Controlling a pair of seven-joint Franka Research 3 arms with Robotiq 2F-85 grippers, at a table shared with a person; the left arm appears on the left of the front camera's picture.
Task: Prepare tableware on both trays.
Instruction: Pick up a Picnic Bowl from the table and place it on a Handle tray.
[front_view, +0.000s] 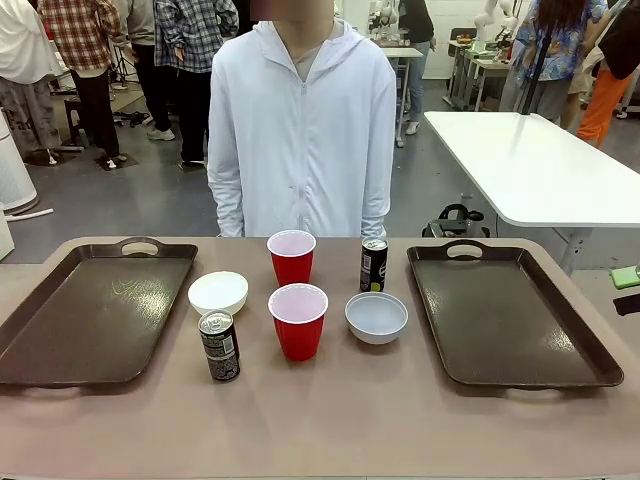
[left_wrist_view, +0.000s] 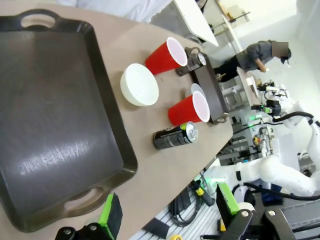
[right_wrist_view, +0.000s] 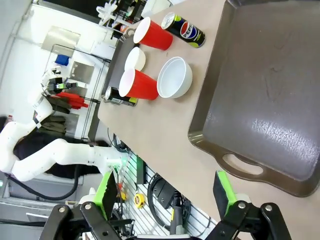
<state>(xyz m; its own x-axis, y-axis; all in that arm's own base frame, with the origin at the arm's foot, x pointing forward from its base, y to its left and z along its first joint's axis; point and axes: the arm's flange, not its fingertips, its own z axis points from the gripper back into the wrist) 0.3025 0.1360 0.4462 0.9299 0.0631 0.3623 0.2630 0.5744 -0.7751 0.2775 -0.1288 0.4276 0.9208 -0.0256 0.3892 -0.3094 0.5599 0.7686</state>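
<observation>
We log left tray (front_view: 60, 330) and right tray (front_view: 520, 320) on the beige table (front_view: 330, 420), with cups (front_view: 298, 320), cans (front_view: 219, 345) and bowls (front_view: 218, 292) clustered between them. Jaws of left gripper (left_wrist_view: 167, 207) and right gripper (right_wrist_view: 165, 195) are spread. A person (front_view: 300, 130) stands opposite, crowded room behind.

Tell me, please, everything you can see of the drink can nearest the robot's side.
The can is small and dark, metal by its look, with a silvery top and pale label print too small to read. It stands upright on the table, just right of the left tray, in front of the white bowl and left of the near red cup. Nothing else touches it.
</observation>
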